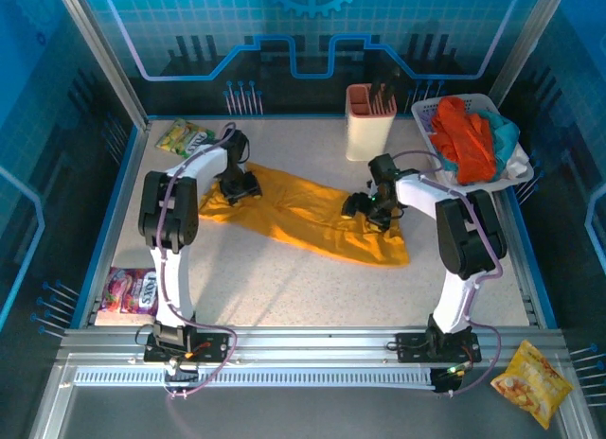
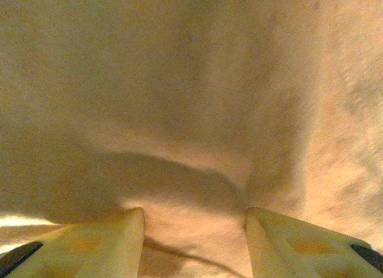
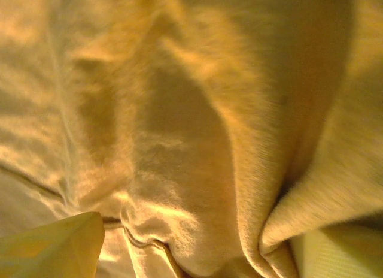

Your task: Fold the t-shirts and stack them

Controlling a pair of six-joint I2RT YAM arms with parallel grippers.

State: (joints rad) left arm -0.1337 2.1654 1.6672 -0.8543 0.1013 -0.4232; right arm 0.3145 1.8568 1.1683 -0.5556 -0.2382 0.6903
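One yellow tee [image 1: 303, 212] lies in the top view, spread in a slanting band across the table [image 1: 284, 297]. The left gripper [image 1: 237, 186] is down on the tee's left end. The right gripper [image 1: 365, 204] is down on its right half. Behind the tee's right end, a basket [image 1: 431, 106] holds an orange-red tee [image 1: 464, 136], a teal tee [image 1: 505, 134] and a whitish one [image 1: 519, 160]. A cream holder [image 1: 369, 127] stands behind the tee's right part, and a green packet [image 1: 182, 136] lies behind its left end.

In the left wrist view the tee's cloth [image 2: 191, 98] lies close below, nearly smooth. The fingers [image 2: 102, 242] stand partly apart with cloth between them, not clamped.

In the right wrist view the tee [image 3: 179, 140] is bunched into deep folds. The fingers [image 3: 54, 248] stand wide apart, a thick fold between them.
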